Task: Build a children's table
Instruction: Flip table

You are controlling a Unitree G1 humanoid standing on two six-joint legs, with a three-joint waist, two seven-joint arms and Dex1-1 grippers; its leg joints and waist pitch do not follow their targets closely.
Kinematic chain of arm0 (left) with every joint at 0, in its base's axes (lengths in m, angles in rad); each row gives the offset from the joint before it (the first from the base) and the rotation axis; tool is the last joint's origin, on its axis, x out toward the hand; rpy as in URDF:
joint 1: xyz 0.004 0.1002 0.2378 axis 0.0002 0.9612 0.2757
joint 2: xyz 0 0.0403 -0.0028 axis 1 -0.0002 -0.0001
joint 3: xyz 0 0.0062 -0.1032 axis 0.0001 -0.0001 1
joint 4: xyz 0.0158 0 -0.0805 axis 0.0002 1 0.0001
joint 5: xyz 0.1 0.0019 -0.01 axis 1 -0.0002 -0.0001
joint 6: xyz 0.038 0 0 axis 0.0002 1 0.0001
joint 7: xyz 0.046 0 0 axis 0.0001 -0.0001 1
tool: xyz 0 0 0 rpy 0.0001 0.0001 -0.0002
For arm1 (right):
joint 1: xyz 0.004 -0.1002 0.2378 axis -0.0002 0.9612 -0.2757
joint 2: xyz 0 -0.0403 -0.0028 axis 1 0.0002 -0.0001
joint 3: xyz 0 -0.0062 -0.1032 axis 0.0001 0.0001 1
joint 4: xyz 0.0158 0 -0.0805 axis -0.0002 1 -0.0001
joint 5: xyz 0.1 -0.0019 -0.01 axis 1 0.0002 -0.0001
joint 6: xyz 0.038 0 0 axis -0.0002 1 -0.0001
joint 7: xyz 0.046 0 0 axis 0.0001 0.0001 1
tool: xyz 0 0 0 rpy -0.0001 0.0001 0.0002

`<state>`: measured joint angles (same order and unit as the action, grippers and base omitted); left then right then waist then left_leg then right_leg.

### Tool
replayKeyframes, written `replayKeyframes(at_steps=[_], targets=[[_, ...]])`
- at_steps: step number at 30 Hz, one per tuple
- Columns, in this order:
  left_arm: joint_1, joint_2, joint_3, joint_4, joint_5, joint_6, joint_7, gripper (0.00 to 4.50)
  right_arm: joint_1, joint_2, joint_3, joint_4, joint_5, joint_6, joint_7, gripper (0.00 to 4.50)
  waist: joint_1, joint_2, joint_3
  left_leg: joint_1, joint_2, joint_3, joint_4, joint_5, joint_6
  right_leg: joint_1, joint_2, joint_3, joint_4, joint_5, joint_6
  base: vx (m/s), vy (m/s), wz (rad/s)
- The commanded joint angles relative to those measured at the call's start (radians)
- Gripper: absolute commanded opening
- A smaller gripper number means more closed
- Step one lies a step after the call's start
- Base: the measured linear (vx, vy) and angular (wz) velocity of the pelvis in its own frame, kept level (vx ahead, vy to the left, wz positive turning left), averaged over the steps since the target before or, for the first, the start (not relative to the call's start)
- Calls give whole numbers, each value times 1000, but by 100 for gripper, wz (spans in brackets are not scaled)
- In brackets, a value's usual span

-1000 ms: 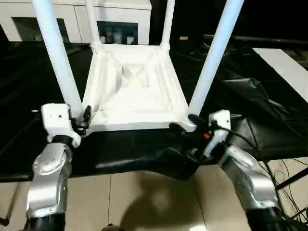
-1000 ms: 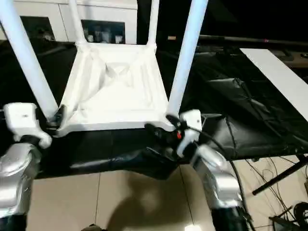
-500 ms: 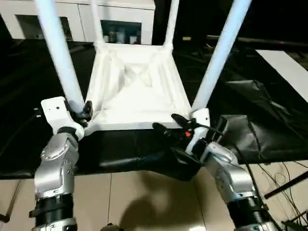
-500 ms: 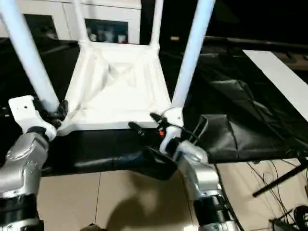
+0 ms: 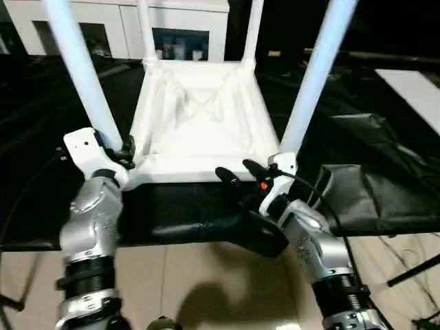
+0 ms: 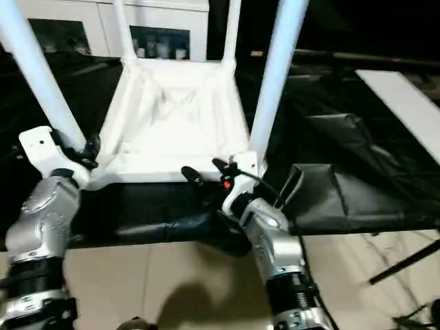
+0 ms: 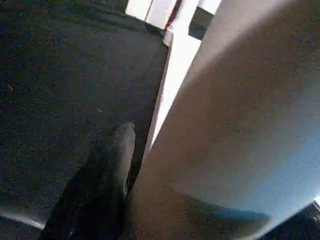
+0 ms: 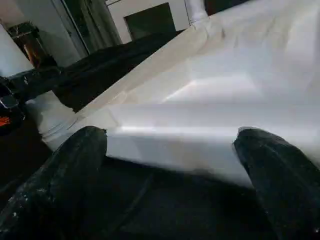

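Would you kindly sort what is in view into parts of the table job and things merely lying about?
Job:
- table top, upside down
- four legs standing in its corners

Lying about:
- flat white board
- black sheeting
- white cabinet

The head pair looks forward and down on the upturned table (image 5: 199, 117), sharing nearly everything. The left wrist camera sits tight against the near left leg (image 7: 240, 115). The right wrist camera faces the table's near edge.
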<state>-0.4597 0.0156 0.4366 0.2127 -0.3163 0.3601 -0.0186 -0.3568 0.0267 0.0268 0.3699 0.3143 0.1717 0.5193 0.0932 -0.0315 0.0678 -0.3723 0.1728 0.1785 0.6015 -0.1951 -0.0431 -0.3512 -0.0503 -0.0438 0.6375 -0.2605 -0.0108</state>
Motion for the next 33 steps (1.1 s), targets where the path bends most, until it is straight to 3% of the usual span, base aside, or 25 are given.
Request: replayKeyframes(at_steps=[1,2,5,6,8,13,16,18,19,20,22,23,24,26,27,30,31,32,33], targets=[[-15,-50,14,-12,-114,27,8,259,-6,-3,-15,-6,8,17,-15,450,-1,6,-67,18,70,-27,-73,-70,25,29,-107,55,-66,133,-237,0,0,0],[-13,-86,9,-31,-129,41,29,258,-3,2,-17,-15,13,33,-17,450,-3,8,-67,17,72,-28,-73,-68,26,29,-106,54,-65,134,-234,0,0,0],[-10,-127,-14,-31,-130,43,35,258,0,20,-39,-19,42,31,-20,450,-3,1,-68,16,71,-25,-71,-57,46,29,-107,54,-66,149,-232,0,0,0],[-8,-128,-24,-30,-121,43,31,258,-3,28,-50,-15,53,29,-27,450,-3,7,-68,15,72,-28,-72,-56,50,29,-108,54,-66,142,-226,0,0,0],[-7,-133,-33,-29,-113,45,25,258,-18,43,-77,6,69,22,-54,450,-7,7,-68,16,72,-28,-74,-66,48,27,-106,53,-68,127,-217,0,0,0],[-13,-166,-36,-34,-121,62,31,256,-163,108,-268,219,197,-42,-214,450,-11,10,-69,20,70,-23,-72,-71,28,22,-106,54,-66,124,-229,0,0,0],[-6,-169,-41,-53,-134,75,45,256,-216,117,-306,282,230,-73,-219,450,-7,11,-74,15,70,-24,-69,-41,40,27,-105,50,-60,168,-218,0,0,0],[7,-175,-46,-71,-140,90,50,256,-261,120,-326,334,245,-90,-218,450,-6,7,-85,9,67,-22,-57,45,74,28,-101,47,-43,297,-225,0,0,0],[12,-177,-50,-77,-142,94,51,256,-280,122,-334,355,251,-96,-215,450,-6,7,-86,7,65,-21,-54,55,84,27,-100,46,-41,318,-229,0,0,0],[17,-180,-52,-82,-144,96,52,256,-298,123,-341,373,259,-97,-210,450,-6,1,-84,4,64,-18,-53,57,103,26,-99,46,-42,331,-234,0,0,0],[28,-184,-58,-94,-145,104,52,256,-340,124,-358,421,272,-100,-188,450,-5,1,-86,1,63,-16,-49,52,118,25,-101,47,-40,331,-241,0,0,0],[42,-189,-67,-113,-147,117,47,256,-389,118,-375,486,266,-114,-194,450,-6,-6,-83,-1,64,-15,-51,36,124,25,-102,45,-41,305,-249,0,0,0],[43,-190,-68,-114,-147,117,47,256,-392,118,-376,490,266,-115,-194,450,-5,-3,-82,1,65,-14,-51,28,126,22,-102,44,-42,270,-253,0,0,0],[54,-198,-76,-134,-153,134,37,256,-446,106,-399,567,264,-136,-201,450,-3,-12,-80,4,66,-11,-51,20,128,18,-100,44,-46,225,-254,0,0,0],[58,-200,-79,-140,-155,141,35,256,-461,103,-407,586,268,-141,-204,450,0,-9,-80,4,67,-10,-51,26,128,17,-101,44,-44,216,-252,0,0,0],[75,-207,-86,-167,-160,157,36,256,-514,91,-431,645,287,-162,-210,450,1,-16,-83,1,66,-8,-48,45,138,16,-100,43,-39,229,-244,0,0,0],[76,-207,-85,-169,-161,158,37,256,-519,89,-433,650,288,-163,-209,450,1,-14,-83,1,66,-9,-48,53,142,15,-99,42,-38,234,-241,0,0,0],[76,-207,-85,-169,-162,159,38,256,-530,85,-433,667,287,-166,-211,433,-1,-22,-84,-1,66,-8,-46,61,149,14,-99,41,-36,242,-241,0,0,0],[78,-208,-82,-175,-164,160,42,256,-539,80,-428,684,277,-169,-223,422,0,-18,-82,0,66,-7,-46,55,150,11,-100,42,-39,233,-239,0,0,0]])
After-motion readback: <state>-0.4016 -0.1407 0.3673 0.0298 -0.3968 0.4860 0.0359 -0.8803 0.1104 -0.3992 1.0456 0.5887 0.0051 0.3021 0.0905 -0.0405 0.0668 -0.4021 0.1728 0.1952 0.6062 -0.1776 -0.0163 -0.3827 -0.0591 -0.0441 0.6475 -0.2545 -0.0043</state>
